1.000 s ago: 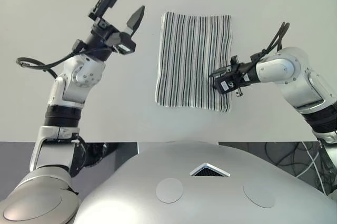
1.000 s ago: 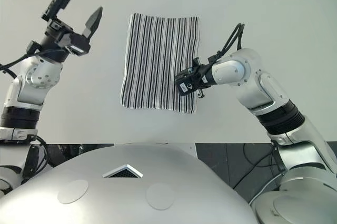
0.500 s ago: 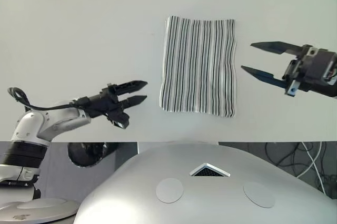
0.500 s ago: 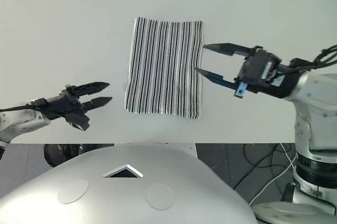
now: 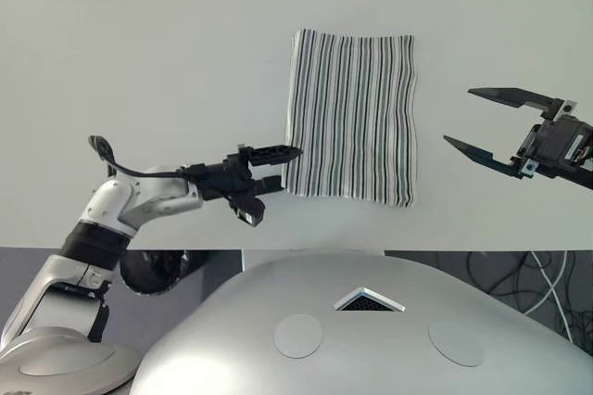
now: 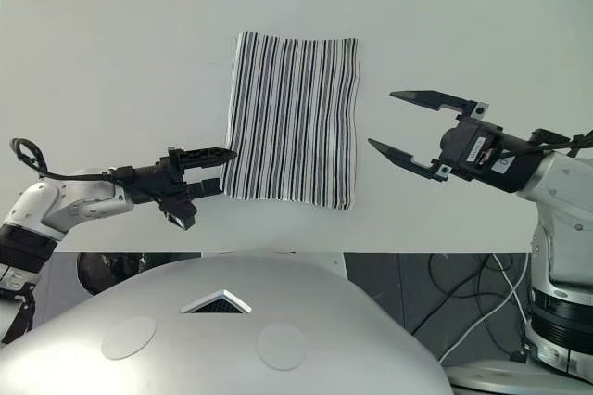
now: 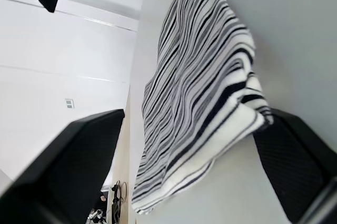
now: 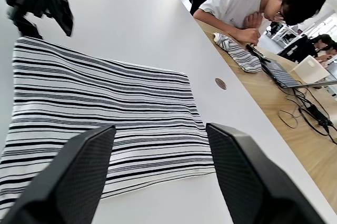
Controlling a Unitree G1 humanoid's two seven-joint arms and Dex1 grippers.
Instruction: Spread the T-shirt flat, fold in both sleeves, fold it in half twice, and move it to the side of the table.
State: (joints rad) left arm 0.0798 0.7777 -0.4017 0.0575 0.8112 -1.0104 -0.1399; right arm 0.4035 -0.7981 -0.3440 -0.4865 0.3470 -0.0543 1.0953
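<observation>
Lying flat on table (image 5: 139, 43) centre, striped T-shirt (image 5: 350, 117) seems ready for folding. Left gripper (image 5: 290, 166) set low at near-left corner, fingers (image 7: 79, 155) spread around it, likely for pinch. Right gripper (image 5: 459, 116) held spread wide, well clear.

Probably an open-plan office or lab: beyond the right claw (image 8: 158, 129) and the white table (image 8: 131, 24), a wooden table (image 8: 274, 129) carries a laptop (image 8: 280, 74), loose cables (image 8: 310, 113) and a small box (image 8: 308, 69).
</observation>
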